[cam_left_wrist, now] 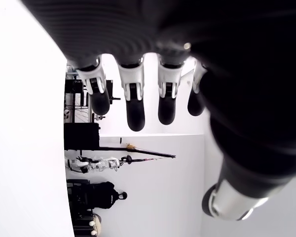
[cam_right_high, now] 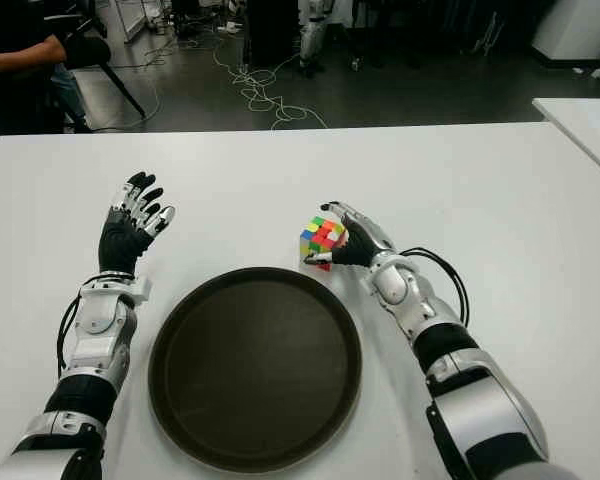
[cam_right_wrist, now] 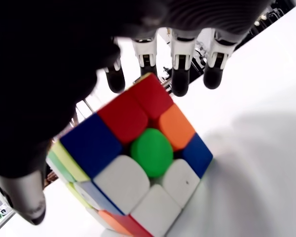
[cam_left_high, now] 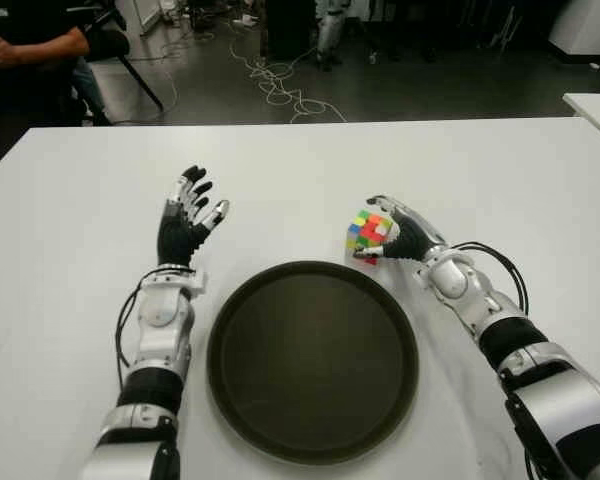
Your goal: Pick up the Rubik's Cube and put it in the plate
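My right hand is open around the Rubik's Cube, fingers over its far side and thumb low on the near side, just past the far right rim of the plate. From the left eye view the cube sits at the fingertip end of that hand, touching it, turned at an angle; it still rests on the desk. The plate lies toward me and to my left from the cube, very near, so I judge the coming move to be a short carry back and leftward over the rim. My left hand shows on the plate's far left side, fingers spread and holding nothing, well apart from the cube; the right is plainly the nearer one.

The right eye view tells the same: cube against my right palm, just beyond the plate's rim.

In the left wrist view my left fingers hang straight and separate, nothing between them.

In the right wrist view the cube fills the space under my palm, my fingers reaching past its far top edge and the thumb down beside it. There is no grip yet, so I would expect a slip if I swing quickly.
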Robot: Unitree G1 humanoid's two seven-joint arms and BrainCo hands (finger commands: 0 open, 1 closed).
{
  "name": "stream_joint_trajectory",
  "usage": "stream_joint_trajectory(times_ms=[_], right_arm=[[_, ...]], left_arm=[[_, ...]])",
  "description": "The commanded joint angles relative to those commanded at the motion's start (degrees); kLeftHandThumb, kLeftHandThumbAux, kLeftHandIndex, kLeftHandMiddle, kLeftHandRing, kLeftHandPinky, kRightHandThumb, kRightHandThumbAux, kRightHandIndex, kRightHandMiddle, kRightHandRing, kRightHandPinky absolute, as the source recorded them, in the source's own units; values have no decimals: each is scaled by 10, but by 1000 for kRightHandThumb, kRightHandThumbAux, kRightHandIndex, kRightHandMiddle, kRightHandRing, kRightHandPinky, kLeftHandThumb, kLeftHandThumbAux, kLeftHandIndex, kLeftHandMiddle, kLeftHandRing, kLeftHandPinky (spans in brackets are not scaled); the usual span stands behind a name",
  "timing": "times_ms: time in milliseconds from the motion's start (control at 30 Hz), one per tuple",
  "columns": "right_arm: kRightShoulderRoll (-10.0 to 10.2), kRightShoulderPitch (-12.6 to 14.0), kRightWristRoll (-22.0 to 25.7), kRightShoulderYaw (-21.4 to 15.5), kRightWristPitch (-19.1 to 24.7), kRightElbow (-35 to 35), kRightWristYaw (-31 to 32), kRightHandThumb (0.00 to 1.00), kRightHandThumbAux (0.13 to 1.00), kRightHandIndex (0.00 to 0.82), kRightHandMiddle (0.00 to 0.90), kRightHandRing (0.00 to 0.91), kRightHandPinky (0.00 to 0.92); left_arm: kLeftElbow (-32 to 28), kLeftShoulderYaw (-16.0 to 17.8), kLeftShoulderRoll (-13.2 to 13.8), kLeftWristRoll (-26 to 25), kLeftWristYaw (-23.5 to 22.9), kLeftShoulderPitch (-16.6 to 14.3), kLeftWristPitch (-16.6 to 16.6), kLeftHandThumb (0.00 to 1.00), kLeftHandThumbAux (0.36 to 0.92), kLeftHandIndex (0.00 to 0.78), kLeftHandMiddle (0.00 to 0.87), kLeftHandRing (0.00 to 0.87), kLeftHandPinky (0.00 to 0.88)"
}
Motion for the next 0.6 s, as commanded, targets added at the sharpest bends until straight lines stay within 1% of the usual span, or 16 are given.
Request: stream_joint_trajectory(times_ms=[333,600], right_arm=[[0,1,-8,9,25,-7,6,0,641,62,74,89,88],[0,3,-2,8,19,-10,11,0,648,59,75,93,98]], left_arm=[[-3,1,-3,2,6,2,-2,23,758,70,146,126,89],[-4,1,-4,1,4,2,0,30,753,67,137,113,73]])
